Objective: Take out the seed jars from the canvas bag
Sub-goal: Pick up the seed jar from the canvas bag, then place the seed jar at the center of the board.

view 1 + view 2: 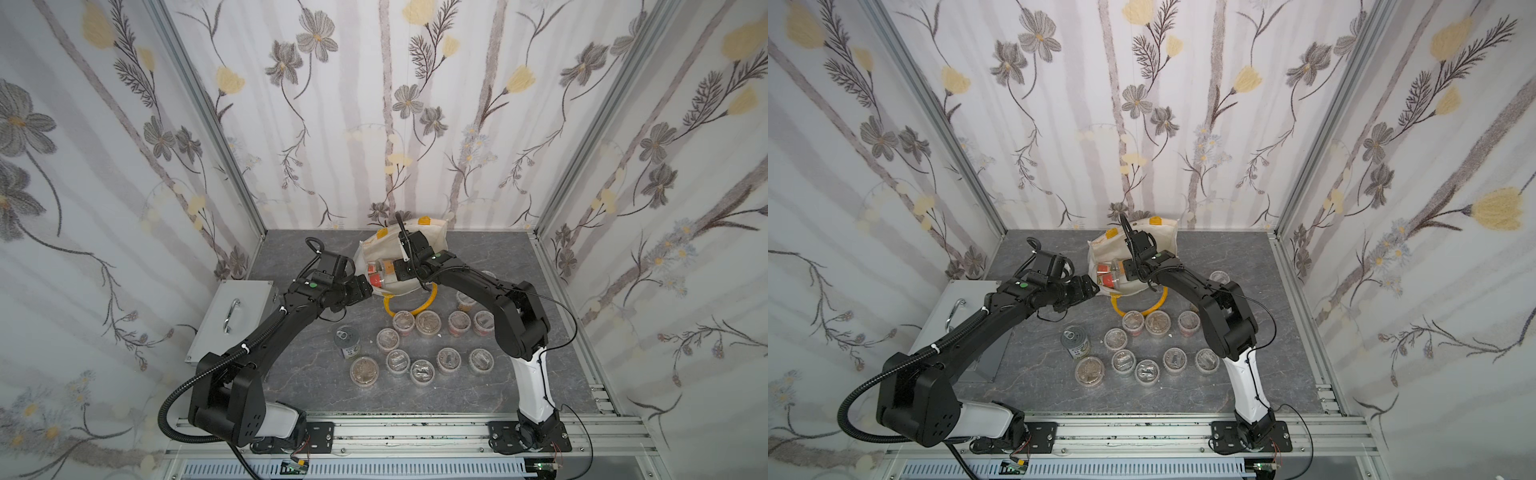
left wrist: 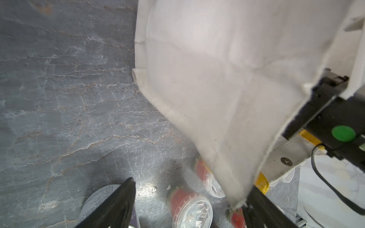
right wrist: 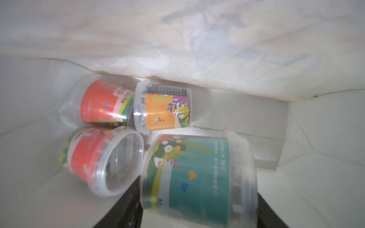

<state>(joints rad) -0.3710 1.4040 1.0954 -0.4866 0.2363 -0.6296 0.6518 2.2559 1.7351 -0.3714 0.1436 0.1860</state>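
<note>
The canvas bag (image 1: 428,237) (image 1: 1163,232) lies at the back centre, its mouth facing up and toward the front. My right gripper (image 3: 198,187) reaches inside it, fingers against both ends of a teal-labelled seed jar (image 3: 197,173). Three more jars lie deeper in the bag: two red (image 3: 102,158) (image 3: 104,100) and an orange one (image 3: 164,106). My left gripper (image 2: 190,184) (image 1: 361,291) stands open at the bag's rim, and the fabric edge (image 2: 237,203) brushes one finger. Several seed jars (image 1: 428,322) (image 1: 1158,322) stand upright on the table in front of the bag.
A silver pull-tab tin can (image 1: 348,341) (image 2: 98,201) stands left of the jar group, under the left gripper. A grey metal box with a handle (image 1: 237,316) lies at the left edge. The bag's yellow handle (image 1: 419,307) loops onto the table beside the jars.
</note>
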